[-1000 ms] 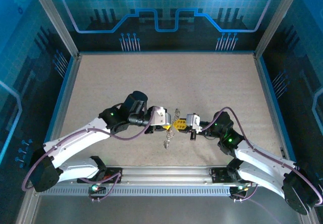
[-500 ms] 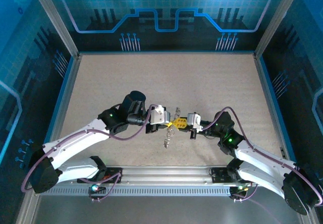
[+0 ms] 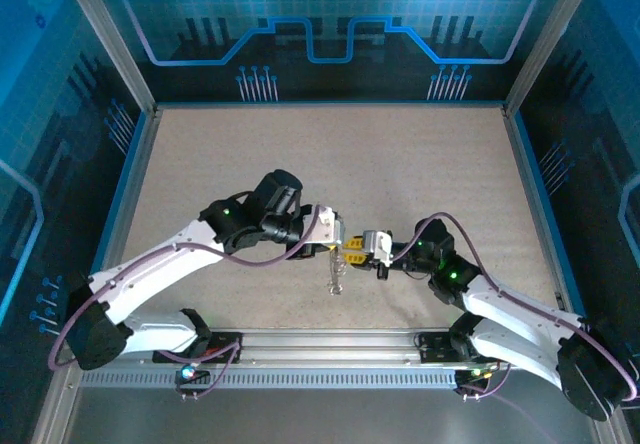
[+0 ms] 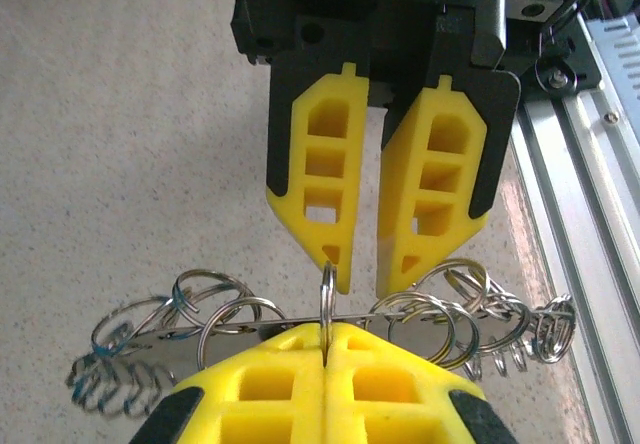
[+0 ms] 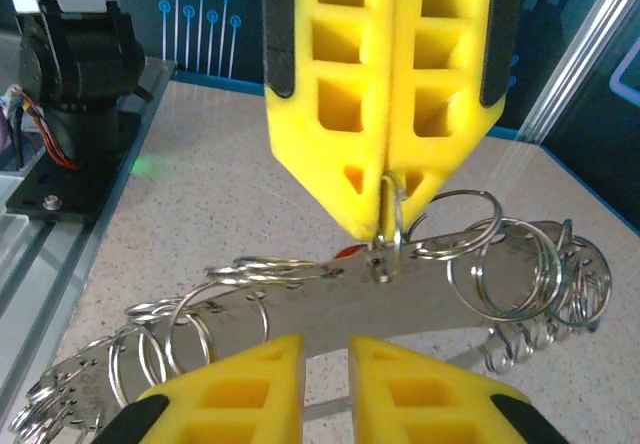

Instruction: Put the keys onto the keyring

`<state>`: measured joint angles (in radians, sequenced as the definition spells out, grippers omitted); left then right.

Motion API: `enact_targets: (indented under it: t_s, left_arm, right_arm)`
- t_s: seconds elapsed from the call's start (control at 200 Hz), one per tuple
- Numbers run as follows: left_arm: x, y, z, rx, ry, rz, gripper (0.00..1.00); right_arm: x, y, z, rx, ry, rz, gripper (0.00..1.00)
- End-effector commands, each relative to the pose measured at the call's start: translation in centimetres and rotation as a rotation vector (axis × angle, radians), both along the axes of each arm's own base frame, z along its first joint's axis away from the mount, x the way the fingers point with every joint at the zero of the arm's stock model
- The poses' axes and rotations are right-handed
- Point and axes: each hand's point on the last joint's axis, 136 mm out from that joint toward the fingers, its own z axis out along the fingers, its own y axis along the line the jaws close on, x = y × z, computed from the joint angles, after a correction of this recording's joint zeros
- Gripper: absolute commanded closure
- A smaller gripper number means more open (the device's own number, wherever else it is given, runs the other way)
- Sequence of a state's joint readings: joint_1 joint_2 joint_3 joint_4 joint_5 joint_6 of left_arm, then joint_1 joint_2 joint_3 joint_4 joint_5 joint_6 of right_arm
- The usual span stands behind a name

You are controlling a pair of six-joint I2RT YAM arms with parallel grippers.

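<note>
Keyring (image 4: 250, 326) consists of a flat silvery metal strip threaded with many thin wire split rings and a few coil springs, and it sits between the two gripper tips over the near middle of the speckled beige table (image 3: 400, 164). We find the left gripper (image 4: 327, 336) closed, its hollow-celled yellow fingertips pinching one upright split ring edge-on. The right gripper (image 4: 362, 282) faces it just beside that ring, its wedge-shaped yellow fingers parted by a narrow gap with nothing between them.
</note>
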<state>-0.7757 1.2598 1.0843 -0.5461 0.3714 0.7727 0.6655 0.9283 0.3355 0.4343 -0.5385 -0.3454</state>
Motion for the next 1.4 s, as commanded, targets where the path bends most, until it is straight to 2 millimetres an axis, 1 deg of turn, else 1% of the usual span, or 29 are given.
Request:
enact_targets:
  t_s: [0.0,0.04,0.145,0.6,0.67,0.72,0.8,0.931,0.981,1.031,1.046,1.111,1.166,1.261,1.321,1.391]
  left_arm:
    - [-0.5,0.3,-0.5,0.078,0.027,-0.032,1.0]
    - [-0.6,0.2,-0.7,0.092,0.032,-0.037,1.0]
    - [-0.9,0.1,-1.1,0.116,0.04,-0.053,1.0]
    - [-1.0,-0.6,-1.4,0.153,0.065,-0.073,1.0]
    - [-1.0,-0.6,-1.5,0.156,0.071,-0.074,1.0]
    - [-1.0,-0.8,-1.5,0.153,0.072,-0.074,1.0]
    - [-1.1,-1.0,-1.5,0.143,0.081,-0.076,1.0]
    - [-1.3,-1.2,-1.3,0.123,0.083,-0.082,0.99]
    - [-1.3,-1.2,-1.2,0.117,0.079,-0.081,0.99]
    - [-1.3,-1.2,-1.2,0.111,0.078,-0.081,0.97]
    - [-1.4,-1.2,-1.1,0.108,0.076,-0.083,0.96]
    - [-1.5,-1.1,-1.1,0.093,0.068,-0.086,0.83]
    - [-1.6,-1.0,-1.3,0.073,0.059,-0.086,0.77]
    - [-1.6,-0.9,-1.3,0.017,0.034,-0.077,0.74]
    - [-1.5,-0.9,-1.0,-0.021,0.028,-0.068,0.74]
    - [-1.5,-1.0,-0.7,-0.051,0.021,-0.069,0.75]
  right_arm:
    - [0.4,0.5,1.3,0.015,-0.049,0.002,0.8]
    - [0.4,0.6,1.2,0.012,-0.052,0.003,0.77]
    - [0.5,0.7,1.1,0.007,-0.052,0.008,0.77]
    - [0.0,1.3,1.9,0.042,-0.053,0.048,0.79]
    - [-0.1,1.4,1.9,0.042,-0.05,0.053,0.81]
    - [-0.1,1.4,1.9,0.042,-0.05,0.054,0.86]
    - [-0.2,1.4,1.9,0.042,-0.046,0.056,0.9]
    - [-0.3,1.4,1.9,0.045,-0.04,0.052,0.91]
    - [-0.2,1.4,2.0,0.052,-0.037,0.049,0.94]
    - [-0.2,1.3,2.1,0.06,-0.035,0.045,1.0]
    - [-0.2,1.3,2.2,0.065,-0.036,0.043,1.0]
    - [-0.1,1.2,2.6,0.086,-0.037,0.032,1.0]
    - [-0.1,1.1,3.0,0.112,-0.039,0.025,1.0]
    - [-0.3,0.8,3.6,0.143,-0.051,0.029,1.0]
    - [-0.8,0.7,3.9,0.158,-0.075,0.048,1.0]
    - [-1.0,0.4,4.2,0.176,-0.097,0.045,1.0]
